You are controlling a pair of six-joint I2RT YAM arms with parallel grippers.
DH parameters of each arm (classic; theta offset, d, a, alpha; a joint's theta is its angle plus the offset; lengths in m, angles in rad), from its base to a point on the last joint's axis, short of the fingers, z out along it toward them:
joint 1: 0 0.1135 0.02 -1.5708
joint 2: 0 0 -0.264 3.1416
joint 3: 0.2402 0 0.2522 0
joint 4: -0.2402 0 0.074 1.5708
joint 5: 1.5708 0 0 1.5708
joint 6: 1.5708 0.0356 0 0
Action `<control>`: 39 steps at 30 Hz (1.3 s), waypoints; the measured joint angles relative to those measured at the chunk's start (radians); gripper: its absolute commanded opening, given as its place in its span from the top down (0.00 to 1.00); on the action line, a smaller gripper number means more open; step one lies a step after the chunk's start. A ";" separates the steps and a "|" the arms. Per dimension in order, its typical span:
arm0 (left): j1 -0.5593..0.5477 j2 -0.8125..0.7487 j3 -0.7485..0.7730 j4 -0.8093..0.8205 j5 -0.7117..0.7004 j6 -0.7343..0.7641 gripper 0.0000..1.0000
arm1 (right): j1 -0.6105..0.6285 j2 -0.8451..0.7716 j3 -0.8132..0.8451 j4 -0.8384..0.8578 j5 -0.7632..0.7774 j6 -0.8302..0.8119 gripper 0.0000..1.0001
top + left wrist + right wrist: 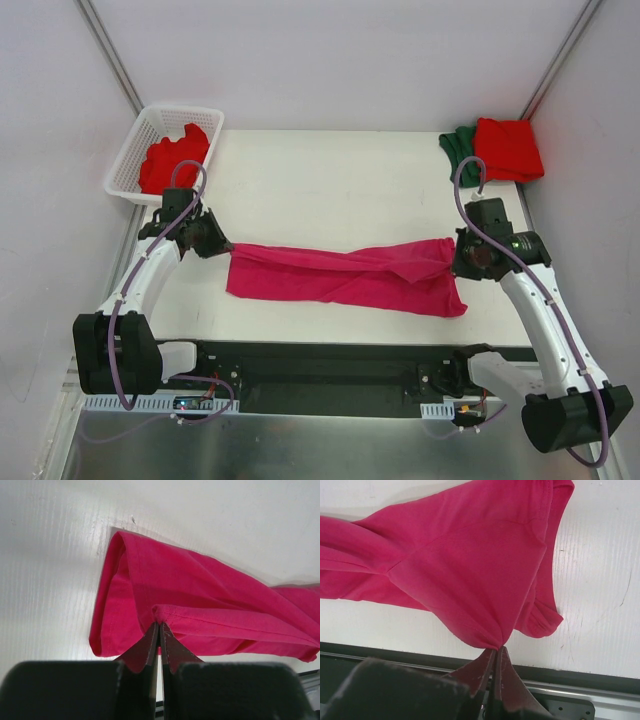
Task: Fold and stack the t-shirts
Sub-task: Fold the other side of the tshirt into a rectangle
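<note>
The magenta shirt (345,277) is stretched in a long band across the near part of the table (330,180), between the two grippers. Its left end is clamped by the hem in the left gripper (159,627). Its right end is clamped in the right gripper (496,651) (a bunched corner). Both arms are held elbows-out, grippers pointed inward. One red shirt (172,160) is seen in the basket (128,160). The green shirt (458,150) and second red shirt (508,148) are piled at the far right corner.
</note>
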 measured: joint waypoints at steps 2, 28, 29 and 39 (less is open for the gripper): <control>0.000 0.000 0.000 -0.010 0.000 0.000 1.00 | 0.000 -0.007 0.000 -0.013 -0.005 0.000 0.99; 0.000 -0.050 -0.091 -0.096 0.001 -0.007 0.69 | 0.024 -0.050 -0.024 -0.087 -0.071 -0.002 0.99; 0.000 -0.063 -0.098 -0.099 0.001 -0.008 0.64 | 0.024 -0.048 -0.024 -0.087 -0.071 -0.003 0.99; 0.000 -0.156 -0.095 -0.146 -0.002 -0.025 0.74 | 0.034 -0.042 -0.040 -0.083 -0.071 -0.004 0.98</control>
